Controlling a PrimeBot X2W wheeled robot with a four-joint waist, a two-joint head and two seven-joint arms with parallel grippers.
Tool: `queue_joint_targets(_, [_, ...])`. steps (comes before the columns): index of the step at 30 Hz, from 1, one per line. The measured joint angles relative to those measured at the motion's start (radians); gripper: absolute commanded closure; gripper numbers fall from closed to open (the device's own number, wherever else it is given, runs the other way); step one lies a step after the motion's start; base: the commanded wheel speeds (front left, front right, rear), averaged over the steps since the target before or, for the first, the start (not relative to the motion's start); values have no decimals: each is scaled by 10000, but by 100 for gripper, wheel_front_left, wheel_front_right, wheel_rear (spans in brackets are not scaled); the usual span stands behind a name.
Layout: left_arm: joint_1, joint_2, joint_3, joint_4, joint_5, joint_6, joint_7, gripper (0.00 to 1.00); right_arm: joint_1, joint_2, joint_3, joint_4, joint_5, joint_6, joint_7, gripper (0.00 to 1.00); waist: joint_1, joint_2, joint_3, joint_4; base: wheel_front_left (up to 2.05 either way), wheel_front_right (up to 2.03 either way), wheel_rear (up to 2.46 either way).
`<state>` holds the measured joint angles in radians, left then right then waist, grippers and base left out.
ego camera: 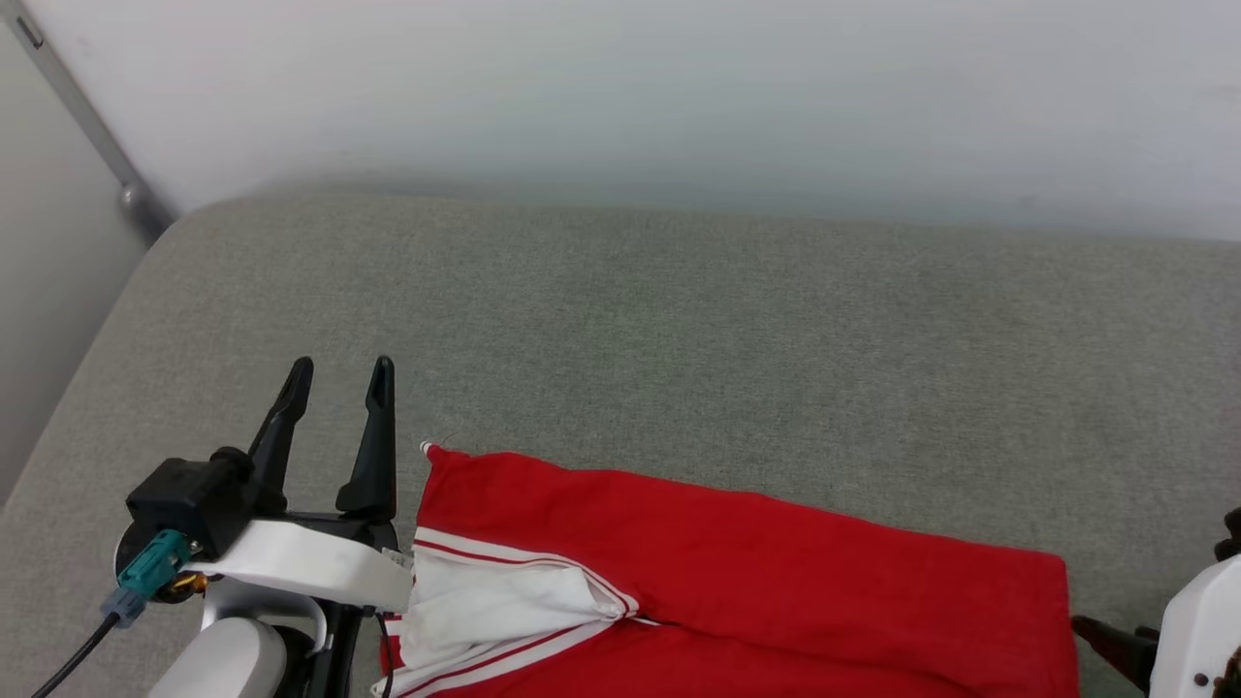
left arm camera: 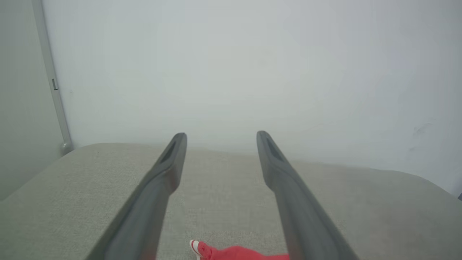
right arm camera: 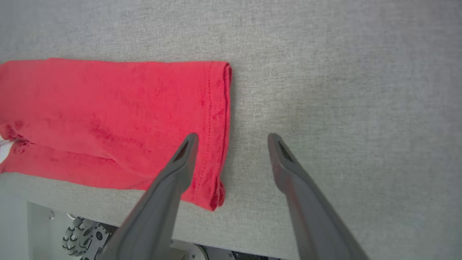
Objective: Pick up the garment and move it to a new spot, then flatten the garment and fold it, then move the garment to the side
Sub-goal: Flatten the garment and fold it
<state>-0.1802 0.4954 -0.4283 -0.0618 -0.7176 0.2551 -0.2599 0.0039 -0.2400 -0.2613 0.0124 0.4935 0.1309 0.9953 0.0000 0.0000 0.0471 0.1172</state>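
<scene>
The garment (ego camera: 737, 572), red with a white striped sleeve, lies folded lengthwise along the near edge of the grey cushion. My left gripper (ego camera: 337, 380) stands open just left of its left end, nothing between the fingers; the left wrist view catches a red corner of the garment (left arm camera: 231, 252) low between them. The right wrist view has my right gripper (right arm camera: 232, 139) open above the hem end of the garment (right arm camera: 119, 115), one finger over the red cloth, the other over bare cushion. In the head view the right arm's pale wrist (ego camera: 1197, 630) sits at the lower right.
The grey fabric cushion (ego camera: 679, 320) runs wide behind the garment up to a white wall (ego camera: 630, 87). A grey metal post (ego camera: 87, 126) stands at the back left corner. The cushion's near edge and robot base parts (right arm camera: 83, 234) lie below the garment.
</scene>
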Motion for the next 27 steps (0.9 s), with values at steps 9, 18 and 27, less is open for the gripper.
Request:
queue_joint_targets(9, [143,-236,314,-669,851,-263,-17,0,-115,738,63,894,-232,0,395,0,1,0,665,487,0,0,0])
queue_joint_targets(18, [256,-278,178,-510,989,-368,-17,0,-447,510,667,1484,351,-2,263,100,1,0,710,507,0,0,0])
queue_joint_targets(27, [580,-136,-19,-232,1126,-247,153,0,-466,-92,1250,1160,800,0,-196,100,1,0,98,320,0,0,0])
